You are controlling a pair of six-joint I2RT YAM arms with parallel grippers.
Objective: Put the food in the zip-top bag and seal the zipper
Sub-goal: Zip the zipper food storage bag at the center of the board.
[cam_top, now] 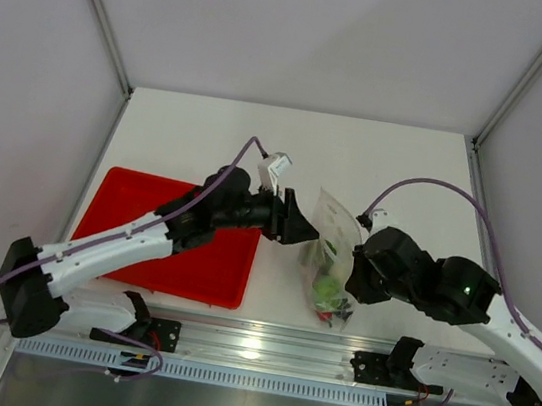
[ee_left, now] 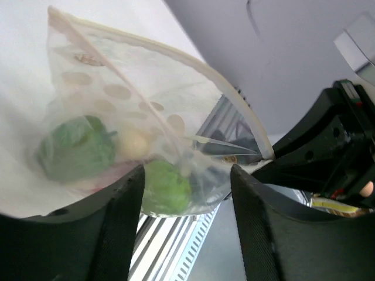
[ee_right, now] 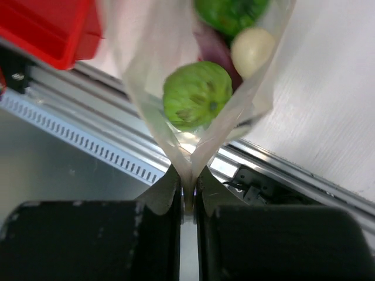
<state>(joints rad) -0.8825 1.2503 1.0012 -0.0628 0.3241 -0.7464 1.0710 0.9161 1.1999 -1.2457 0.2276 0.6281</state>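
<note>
Plastic is sitting pinched flat between the fingers of your right end effector (ee_right: 187, 199): its jaws are pressing together on one edge of the zip-top bag (cam_top: 334, 222), and the pouch is fanning out from that grip, straight ahead of the fingertips. The food (cam_top: 328, 287) is lying inside the bag. In the right wrist view, a round green vegetable (ee_right: 196, 93) is resting closest to the clamped fingers, with a pale round piece (ee_right: 252, 50), a purple piece (ee_right: 214, 50) and a second green vegetable (ee_right: 231, 12) farther out beyond it.

Your left end effector (ee_left: 187, 175) is standing with its fingers apart and gripping nothing. The bag is hanging just ahead of its fingertips, across the gap between them. From that wrist, the zipper (ee_left: 217, 88) is showing as a pale strip curving along the bag's upper edge and ending near the right-hand finger; you cannot tell whether it is pressed shut.

In the overhead view, the bag is hanging above the white worktop (cam_top: 210, 134) between the two end effectors, which are facing each other across it. The red tray (cam_top: 205, 275) is sitting behind the left end effector, under its arm, and the aluminium rail (cam_top: 261, 348) is running along the near edge.
</note>
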